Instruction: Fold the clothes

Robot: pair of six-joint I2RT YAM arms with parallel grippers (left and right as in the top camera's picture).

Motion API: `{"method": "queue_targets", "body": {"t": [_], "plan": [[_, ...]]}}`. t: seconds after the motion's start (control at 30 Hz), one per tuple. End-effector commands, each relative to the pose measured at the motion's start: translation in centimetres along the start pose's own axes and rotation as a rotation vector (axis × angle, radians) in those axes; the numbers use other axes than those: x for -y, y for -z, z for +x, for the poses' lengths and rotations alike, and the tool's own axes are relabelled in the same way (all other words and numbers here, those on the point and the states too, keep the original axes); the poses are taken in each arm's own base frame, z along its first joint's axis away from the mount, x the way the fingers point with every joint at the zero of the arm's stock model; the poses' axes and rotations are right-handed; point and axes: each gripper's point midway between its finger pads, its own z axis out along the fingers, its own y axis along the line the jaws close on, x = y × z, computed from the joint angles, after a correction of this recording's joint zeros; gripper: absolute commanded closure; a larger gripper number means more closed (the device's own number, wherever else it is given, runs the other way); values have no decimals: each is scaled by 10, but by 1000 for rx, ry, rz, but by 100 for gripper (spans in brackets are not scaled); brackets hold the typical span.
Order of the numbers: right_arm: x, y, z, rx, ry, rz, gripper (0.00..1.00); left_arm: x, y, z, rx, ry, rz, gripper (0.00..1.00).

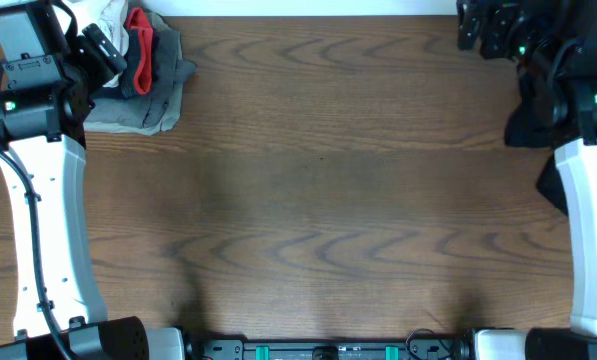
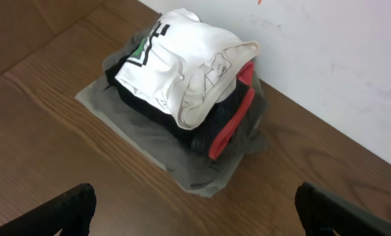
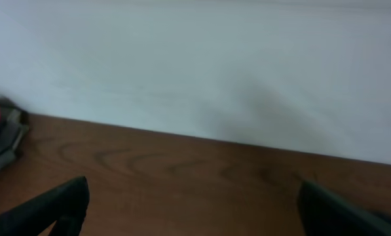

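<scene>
Loosely piled, clothes (image 2: 175, 72) rest on table (image 1: 328, 180); untouched.

Left arm (image 1: 46, 230), right arm (image 1: 588, 230): white links, black joints, green lights; left hand (image 2: 195, 213) black-fingered.

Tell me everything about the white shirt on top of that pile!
The white shirt looks like soft cotton, bundled into a rounded lump, not spread flat. One end has a black and green print; a fold shows a small line drawing. It rests on a black garment with red trim, atop a grey garment, near the wall.
</scene>
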Motion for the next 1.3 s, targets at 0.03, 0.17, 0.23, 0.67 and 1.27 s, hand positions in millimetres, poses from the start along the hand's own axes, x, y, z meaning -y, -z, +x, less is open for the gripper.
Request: {"method": "queue_targets", "body": {"t": [0.03,0.17,0.23,0.67,1.27], "plan": [[-11,19,21,60,41,-13,1,-1,3,-2,7,15,0,2],[-16,38,51,145,54,-31,1,-1,3,-2,7,15,0,2],[-16,47,69,168,58,-30,1,-1,3,-2,7,15,-1,2],[-30,64,177,230,54,-112,1,-1,3,-2,7,15,0,2],[-23,99,263,359,69,-55,1,-1,3,-2,7,15,0,2]]}}
